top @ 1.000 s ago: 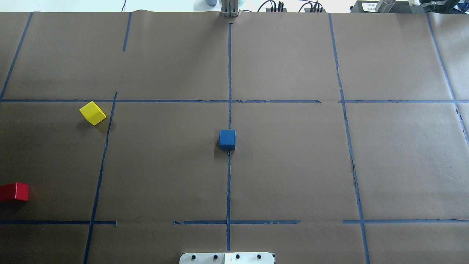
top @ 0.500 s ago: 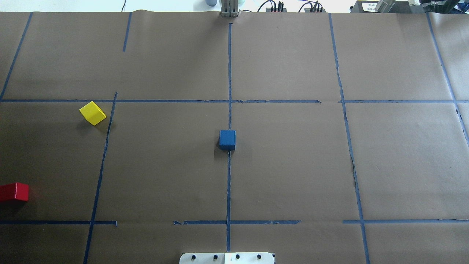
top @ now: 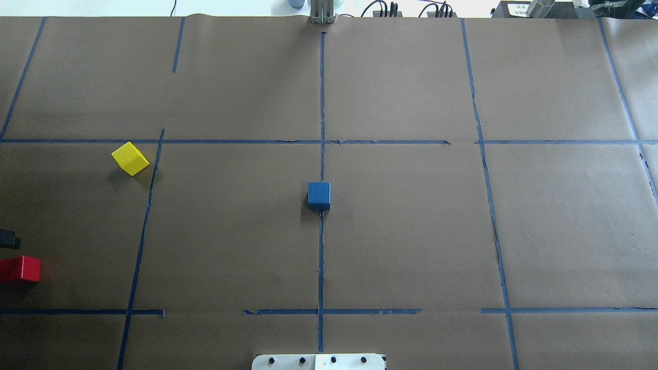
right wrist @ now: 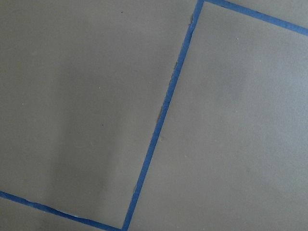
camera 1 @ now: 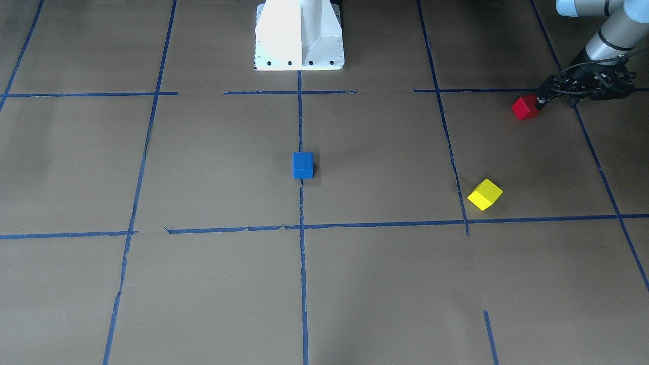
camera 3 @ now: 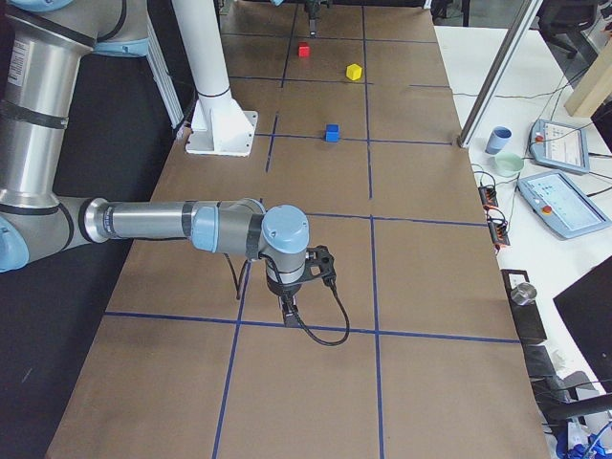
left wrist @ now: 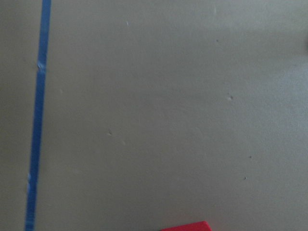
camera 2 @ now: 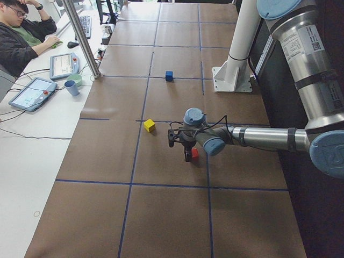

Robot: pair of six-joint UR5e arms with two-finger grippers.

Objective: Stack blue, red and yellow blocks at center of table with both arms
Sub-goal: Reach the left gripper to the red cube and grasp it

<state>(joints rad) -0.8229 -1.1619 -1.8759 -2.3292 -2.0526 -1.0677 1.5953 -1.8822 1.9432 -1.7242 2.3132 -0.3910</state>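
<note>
Our left pincer has just arrived beside the red block; whether it is apart or together we cannot tell; a grasp likely comes next.

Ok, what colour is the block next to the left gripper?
Red. The block shows best in the front-facing view, beside the left gripper.

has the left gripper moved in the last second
Yes. The left gripper has entered the overhead view from its left edge, now just beyond the red block.
</note>
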